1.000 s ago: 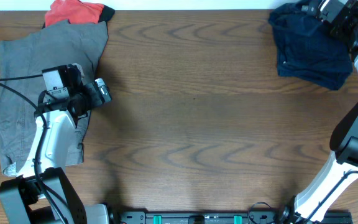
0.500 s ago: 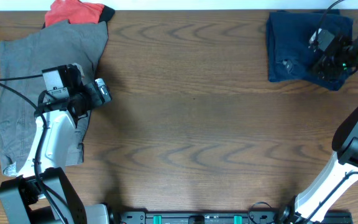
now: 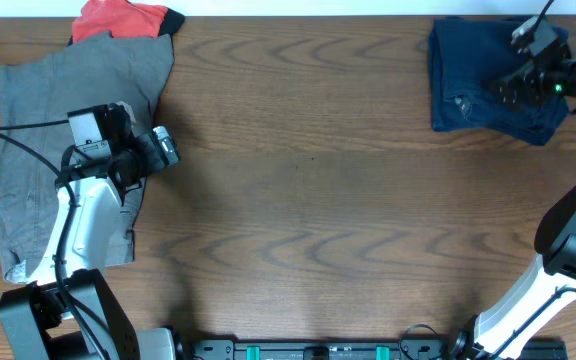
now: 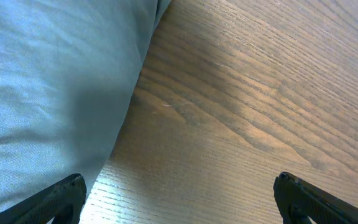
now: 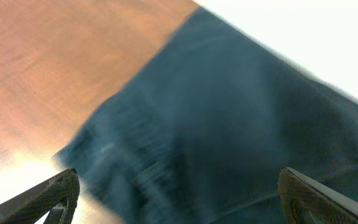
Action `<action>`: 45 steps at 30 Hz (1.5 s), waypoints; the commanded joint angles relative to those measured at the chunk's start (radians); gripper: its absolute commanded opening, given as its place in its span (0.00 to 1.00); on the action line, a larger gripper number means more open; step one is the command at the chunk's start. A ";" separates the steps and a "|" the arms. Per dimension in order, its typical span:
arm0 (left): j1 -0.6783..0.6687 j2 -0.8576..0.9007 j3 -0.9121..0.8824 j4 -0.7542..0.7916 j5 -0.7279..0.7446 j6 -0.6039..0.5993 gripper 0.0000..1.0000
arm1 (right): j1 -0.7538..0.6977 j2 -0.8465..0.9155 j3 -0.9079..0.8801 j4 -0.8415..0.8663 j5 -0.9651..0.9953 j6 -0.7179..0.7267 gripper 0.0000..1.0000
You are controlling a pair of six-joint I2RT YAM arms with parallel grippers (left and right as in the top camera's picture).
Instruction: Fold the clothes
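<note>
**Navy shorts lie flat at the far right, both end effectors spread**

I have a dark wood-grain worktop (image 3: 308, 200) in front of me, bare across its middle.

Nearest my side on the left, the left arm lies over the grey shorts (image 3: 48, 150). They are spread lengthwise down the left edge, from the near corner toward the far one. The left end effector (image 3: 165, 147) hangs just past the shorts' right hem. In the left wrist view its fingertips sit wide apart at the two bottom corners. Between them I see only wood, with the grey cloth (image 4: 42, 93) filling the left side. It is spread and holds nothing.

Farther off, a red-orange, black-trimmed piece (image 3: 118, 18) is bunched at the far left edge, touching the top of the grey shorts.

At the far right corner the navy shorts (image 3: 468, 70) lie in a roughly square shape. The right end effector (image 3: 513, 92) is over their right part. Its wrist view is blurred, but the fingertips stand well apart at the bottom corners, above the navy cloth (image 5: 229, 124), and pinch nothing.

A second ago the navy shorts were mostly spread, their far part held up by the right end effector. Half a second ago they already lay as they do now, and the right arm has since shifted slightly rightward. The left arm has not moved.
</note>
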 commanded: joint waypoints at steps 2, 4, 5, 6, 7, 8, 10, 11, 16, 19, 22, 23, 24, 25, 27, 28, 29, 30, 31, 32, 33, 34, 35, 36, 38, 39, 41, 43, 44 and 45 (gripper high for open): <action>0.001 0.004 -0.008 -0.002 -0.003 0.002 0.98 | 0.004 -0.011 0.000 0.098 0.117 0.180 0.99; 0.001 0.004 -0.008 -0.002 -0.003 0.002 0.98 | 0.003 0.011 0.000 0.116 0.140 0.178 0.99; 0.001 0.004 -0.008 -0.002 -0.003 0.002 0.98 | 0.003 0.024 0.000 0.117 0.146 0.177 0.99; 0.001 0.004 -0.008 -0.002 -0.003 0.002 0.98 | 0.003 0.041 0.000 0.116 0.157 0.177 0.99; 0.001 0.004 -0.008 -0.002 -0.003 0.002 0.98 | 0.002 0.064 0.000 0.111 0.175 0.178 0.99; 0.001 0.004 -0.008 -0.002 -0.003 0.002 0.98 | 0.002 0.077 0.000 0.107 0.185 0.178 0.99; 0.001 0.004 -0.008 -0.002 -0.003 0.002 0.98 | -0.002 0.122 0.000 0.087 0.190 0.178 0.99; 0.001 0.004 -0.008 -0.002 -0.003 0.002 0.98 | -0.005 0.149 0.000 0.077 0.190 0.188 0.99; 0.001 0.004 -0.008 -0.002 -0.003 0.002 0.98 | -0.015 0.260 0.000 0.059 0.190 0.234 0.99; 0.001 0.004 -0.008 -0.002 -0.003 0.002 0.98 | -0.019 0.286 0.000 0.051 0.190 0.257 0.99; 0.001 0.004 -0.008 -0.002 -0.003 0.002 0.98 | -0.019 0.248 0.009 0.047 0.190 0.280 0.99; 0.001 0.004 -0.008 -0.002 -0.003 0.002 0.98 | -0.018 0.220 0.016 0.037 0.190 0.291 0.99; 0.001 0.004 -0.008 -0.002 -0.003 0.002 0.98 | -0.018 0.193 0.021 0.029 0.190 0.299 0.99; 0.001 0.004 -0.008 -0.002 -0.003 0.002 0.98 | -0.019 0.148 0.028 0.017 0.193 0.310 0.99; 0.001 0.004 -0.008 -0.002 -0.003 0.002 0.98 | -0.022 0.053 0.045 -0.014 0.195 0.321 0.99; 0.001 0.004 -0.008 -0.002 -0.003 0.002 0.98 | -0.024 -0.008 0.060 -0.039 0.194 0.331 0.99; 0.001 0.004 -0.008 -0.002 -0.003 0.002 0.98 | -0.024 -0.059 0.072 -0.061 0.194 0.340 0.99; 0.001 0.004 -0.008 -0.002 -0.003 0.002 0.98 | -0.024 -0.109 0.084 -0.082 0.194 0.353 0.99; 0.001 0.004 -0.008 -0.002 -0.003 0.002 0.98 | -0.023 -0.170 0.095 -0.103 0.194 0.374 0.99; 0.001 0.004 -0.008 -0.002 -0.003 0.002 0.98 | -0.023 -0.233 0.099 -0.120 0.194 0.400 0.99; 0.001 0.004 -0.008 -0.002 -0.003 0.002 0.98 | -0.023 -0.294 0.099 -0.132 0.194 0.417 0.99; 0.001 0.004 -0.008 -0.002 -0.003 0.002 0.98 | -0.023 -0.344 0.099 -0.135 0.194 0.417 0.99; 0.001 0.004 -0.008 -0.002 -0.003 0.002 0.98 | -0.023 -0.408 0.099 -0.134 0.194 0.418 0.99; 0.001 0.004 -0.008 -0.002 -0.003 0.002 0.98 | -0.023 -0.462 0.099 -0.134 0.194 0.418 0.99; 0.001 0.004 -0.008 -0.002 -0.003 0.002 0.98 | -0.023 -0.556 0.099 -0.134 0.194 0.418 0.99; 0.001 0.004 -0.008 -0.002 -0.003 0.002 0.98 | -0.023 -0.602 0.099 -0.134 0.194 0.417 0.99; 0.001 0.004 -0.008 -0.002 -0.003 0.002 0.98 | -0.023 -0.681 0.099 -0.135 0.194 0.418 0.99; 0.001 0.004 -0.008 -0.002 -0.003 0.002 0.98 | -0.023 -0.752 0.099 -0.135 0.194 0.418 0.99; 0.001 0.004 -0.008 -0.002 -0.003 0.002 0.98 | -0.023 -0.787 0.099 -0.135 0.194 0.418 0.99; 0.001 0.004 -0.008 -0.002 -0.003 0.002 0.98 | -0.023 -0.826 0.099 -0.136 0.194 0.418 0.99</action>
